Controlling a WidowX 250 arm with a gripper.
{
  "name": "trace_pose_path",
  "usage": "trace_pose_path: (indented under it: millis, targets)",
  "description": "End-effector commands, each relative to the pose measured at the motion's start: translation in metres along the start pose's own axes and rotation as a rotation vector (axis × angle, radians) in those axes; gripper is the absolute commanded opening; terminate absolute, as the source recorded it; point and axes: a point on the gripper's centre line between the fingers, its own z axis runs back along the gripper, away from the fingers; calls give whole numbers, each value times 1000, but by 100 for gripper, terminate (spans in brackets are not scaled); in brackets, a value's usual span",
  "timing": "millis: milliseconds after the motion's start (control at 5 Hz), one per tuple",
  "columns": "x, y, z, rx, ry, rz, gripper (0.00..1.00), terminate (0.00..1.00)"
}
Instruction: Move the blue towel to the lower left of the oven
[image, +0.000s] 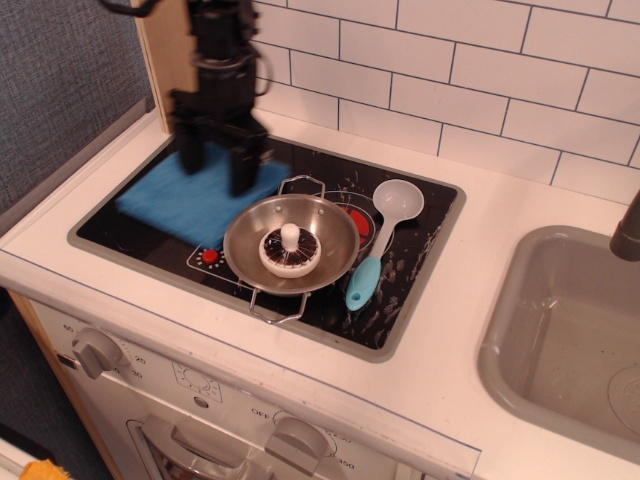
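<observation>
The blue towel (165, 205) lies flat and motion-blurred on the left half of the oven's black cooktop (410, 280), over the left burner. My gripper (217, 175) points down over the towel's far right part. Its two fingers (243, 165) stand apart and their tips reach down onto the cloth. Whether cloth is pinched between them is hidden by blur. The oven's grey rim (100, 248) and front knobs (95, 350) show below.
A steel pan (291, 245) with a white round piece inside sits mid-cooktop, right of the towel. A light-blue-handled spoon (375, 250) lies to its right. A grey sink (560, 330) is at the right. A wooden post (165, 60) and tiled wall stand behind.
</observation>
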Motion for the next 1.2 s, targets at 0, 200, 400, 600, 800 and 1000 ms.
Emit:
trace_pose_path:
  millis: [0, 200, 400, 600, 800, 1000]
  targets:
    - [-44, 13, 31, 25, -110, 28, 100, 0]
    - [-43, 14, 34, 30, -112, 35, 100, 0]
    - [-42, 16, 30, 25, -114, 44, 100, 0]
    - [-39, 18, 46, 17, -180, 53, 100, 0]
    - [-35, 20, 74, 30, -264, 48, 100, 0]
    - [-36, 19, 92, 23, -306, 39, 100, 0]
